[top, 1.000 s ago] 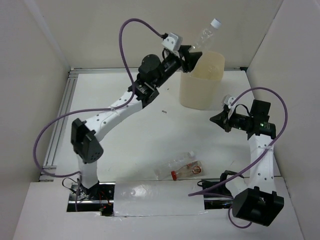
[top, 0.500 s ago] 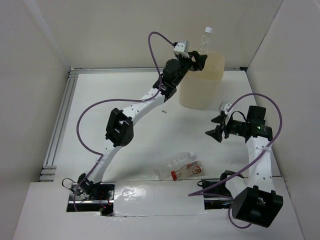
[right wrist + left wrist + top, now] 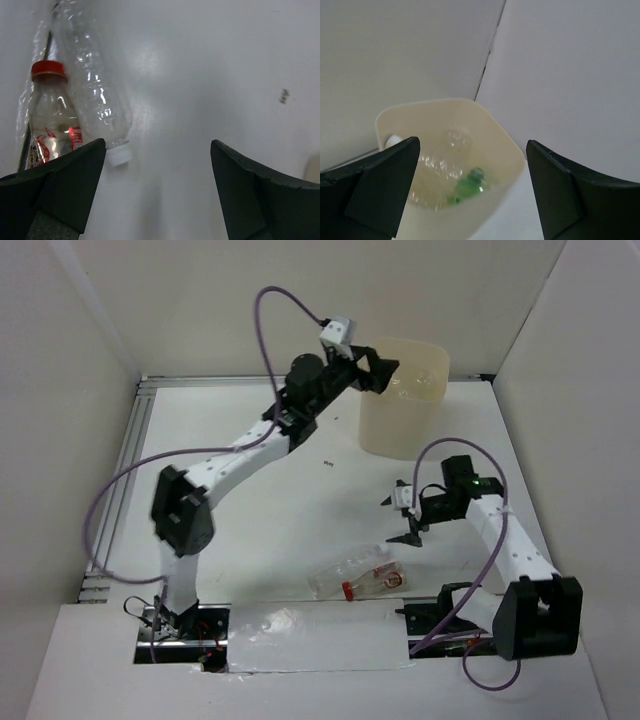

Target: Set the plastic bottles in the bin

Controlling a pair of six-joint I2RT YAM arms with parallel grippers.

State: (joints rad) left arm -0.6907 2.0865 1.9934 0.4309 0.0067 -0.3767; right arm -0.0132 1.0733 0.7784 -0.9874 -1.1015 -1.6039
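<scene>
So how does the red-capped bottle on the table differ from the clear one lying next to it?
The clear plastic bottle with the red cap carries a red-and-white label; the clear plastic bottle with the white cap is bare. Their caps point opposite ways, so they lie head to tail. Both are see-through, lying on their sides next to each other on the white table.

White table (image 3: 250, 530), matte and evenly lit, with one small dark mark (image 3: 327, 463) near its centre. Plain off-white panels enclose it: back wall (image 3: 180, 310), left wall (image 3: 50, 440), right wall (image 3: 590, 380). An aluminium rail (image 3: 115, 490) runs along the table's left edge. A white board (image 3: 100, 660) bearing a silver tape strip (image 3: 310, 638) covers the near edge.
</scene>
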